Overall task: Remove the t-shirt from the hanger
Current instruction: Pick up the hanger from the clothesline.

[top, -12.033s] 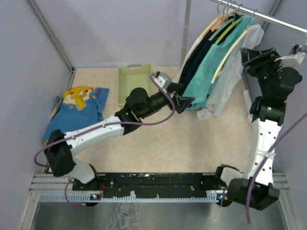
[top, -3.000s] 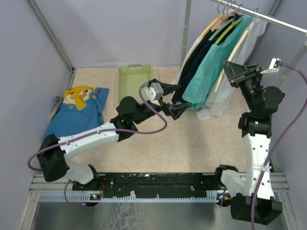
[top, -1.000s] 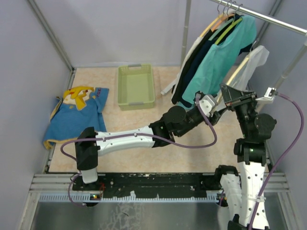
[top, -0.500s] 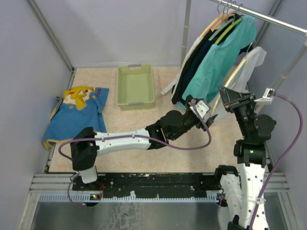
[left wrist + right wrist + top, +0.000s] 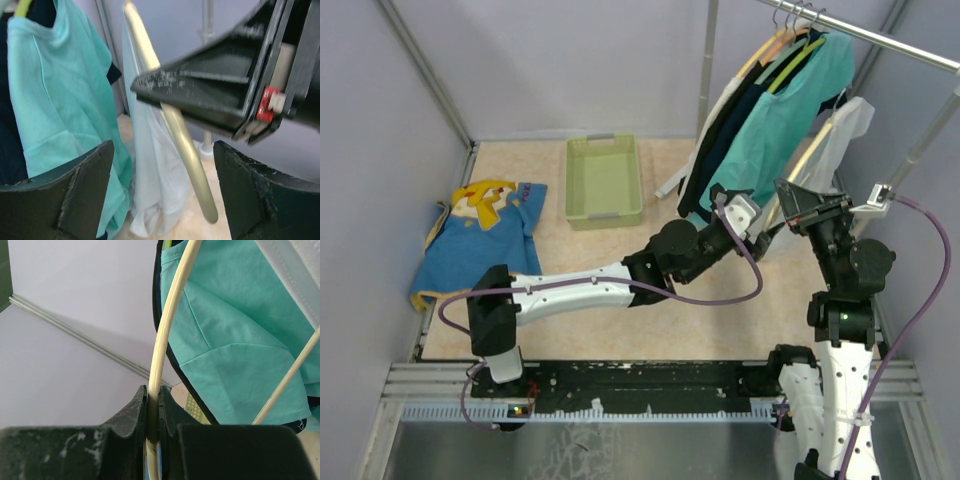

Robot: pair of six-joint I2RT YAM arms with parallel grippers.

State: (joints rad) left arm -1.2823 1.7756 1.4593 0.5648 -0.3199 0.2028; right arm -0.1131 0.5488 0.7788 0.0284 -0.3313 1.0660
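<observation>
Under the silver rail (image 5: pixel 880 40), a white t-shirt (image 5: pixel 848 125) sits on a cream hanger (image 5: pixel 163 315), just beside a plain teal shirt (image 5: pixel 775 120) and a navy garment (image 5: pixel 725 140). Well apart from the rail, a pale green basket (image 5: pixel 603 180) rests on the speckled beige floor (image 5: pixel 670 300). Farther still from the rail lies a blue shirt (image 5: pixel 480 240) with a yellow cartoon print.
</observation>
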